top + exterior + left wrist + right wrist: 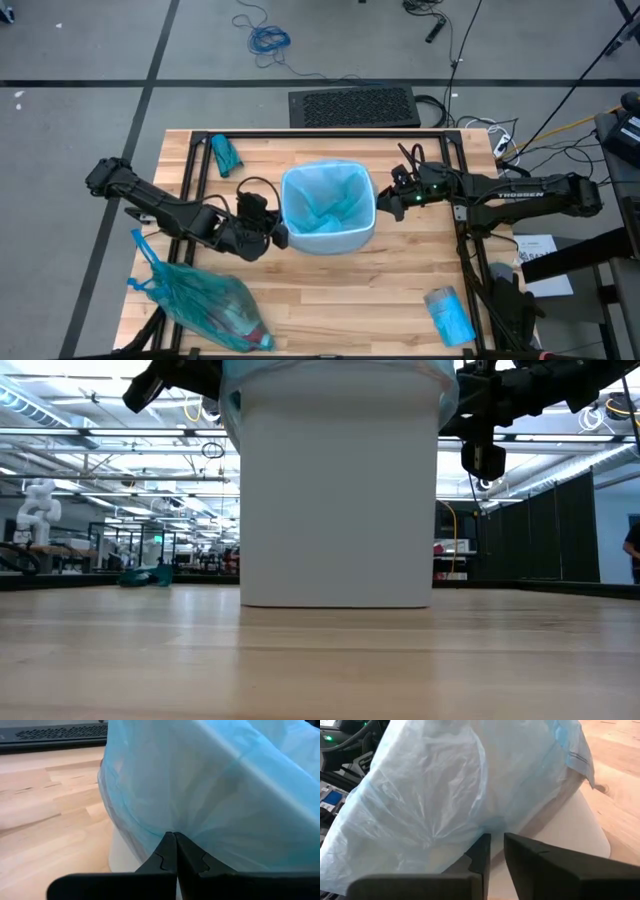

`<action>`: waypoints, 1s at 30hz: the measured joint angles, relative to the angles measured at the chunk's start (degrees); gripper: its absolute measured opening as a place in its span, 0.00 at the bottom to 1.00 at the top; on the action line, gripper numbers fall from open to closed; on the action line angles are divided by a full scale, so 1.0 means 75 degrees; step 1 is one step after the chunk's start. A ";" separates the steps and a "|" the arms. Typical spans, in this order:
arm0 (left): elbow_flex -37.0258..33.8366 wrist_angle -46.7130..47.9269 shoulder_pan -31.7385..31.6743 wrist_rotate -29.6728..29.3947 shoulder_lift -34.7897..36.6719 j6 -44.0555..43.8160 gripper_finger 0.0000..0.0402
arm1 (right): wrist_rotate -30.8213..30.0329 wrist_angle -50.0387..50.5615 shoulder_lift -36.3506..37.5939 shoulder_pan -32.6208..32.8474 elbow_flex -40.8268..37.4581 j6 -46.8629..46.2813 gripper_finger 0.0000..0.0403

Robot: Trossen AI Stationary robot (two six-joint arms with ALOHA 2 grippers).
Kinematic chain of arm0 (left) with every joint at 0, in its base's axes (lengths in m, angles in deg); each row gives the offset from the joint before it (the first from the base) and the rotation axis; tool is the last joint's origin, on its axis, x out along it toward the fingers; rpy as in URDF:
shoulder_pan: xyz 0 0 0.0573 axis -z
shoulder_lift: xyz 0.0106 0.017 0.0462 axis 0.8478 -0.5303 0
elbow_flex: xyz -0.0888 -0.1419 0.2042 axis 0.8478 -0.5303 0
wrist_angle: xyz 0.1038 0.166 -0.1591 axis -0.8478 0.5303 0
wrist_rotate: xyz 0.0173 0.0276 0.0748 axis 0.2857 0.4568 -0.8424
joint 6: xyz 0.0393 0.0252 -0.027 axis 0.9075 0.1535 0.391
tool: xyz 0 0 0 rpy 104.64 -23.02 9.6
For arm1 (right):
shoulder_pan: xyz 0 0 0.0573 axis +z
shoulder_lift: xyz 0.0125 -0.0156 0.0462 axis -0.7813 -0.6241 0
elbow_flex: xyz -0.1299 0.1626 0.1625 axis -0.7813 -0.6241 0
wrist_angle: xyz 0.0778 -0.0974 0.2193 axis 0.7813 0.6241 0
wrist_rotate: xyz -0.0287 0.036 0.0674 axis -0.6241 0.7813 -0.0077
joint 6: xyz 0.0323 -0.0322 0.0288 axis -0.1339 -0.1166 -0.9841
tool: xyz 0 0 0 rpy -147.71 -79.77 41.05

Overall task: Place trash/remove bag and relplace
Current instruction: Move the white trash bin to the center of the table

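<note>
Fingers first: in the left wrist view we see the left gripper (175, 851) with its two dark fingers pressed together, tips meeting at the fold of the pale blue bag liner (210, 795), and it looks as though a bit of the film is pinched between them, though we cannot tell that for sure. From above, that left gripper (281, 238) sits right against the left side of the white bin (329, 242), at the rim.

On the other side we find the right gripper (383, 200) at the bin's right rim. In its wrist view the right gripper (497, 851) shows a narrow gap between the fingers, held just apart, with the draped liner (445, 795) directly in front of the tips. We cannot tell whether any film lies in that gap.

We see the bin standing near the middle of the wooden table (400, 290), the fresh liner folded over its rim and hanging into it. The low view shows the bin's white wall (338, 500) resting flat on the tabletop.

Trash, as far as we can see, is in the tied teal bag (205, 300) lying near the front left corner of the table, well apart from the bin. A small teal bundle (226, 154) lies toward the far left edge, and a pale blue packet (449, 314) rests near the front right.
</note>
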 joint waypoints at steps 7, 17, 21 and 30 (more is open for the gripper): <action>0.0000 -0.0024 0.0144 0.0044 0.0029 -0.0038 0.00 | 0.0114 -0.0008 0.0049 -0.0008 0.0000 0.0003 0.14; 0.0003 -0.0667 0.0537 -0.0390 0.0562 0.0626 0.00 | 0.0204 -0.0246 0.1001 -0.0266 0.0003 0.0053 0.14; 0.0006 -0.0829 0.0531 -0.0421 0.0715 0.1010 0.00 | 0.0207 -0.0227 0.1281 -0.0353 0.0003 0.0122 0.14; 0.0006 -0.0719 0.0531 -0.0014 0.0726 0.0973 0.00 | 0.0391 -0.0163 0.1378 -0.0350 0.0003 0.0239 0.14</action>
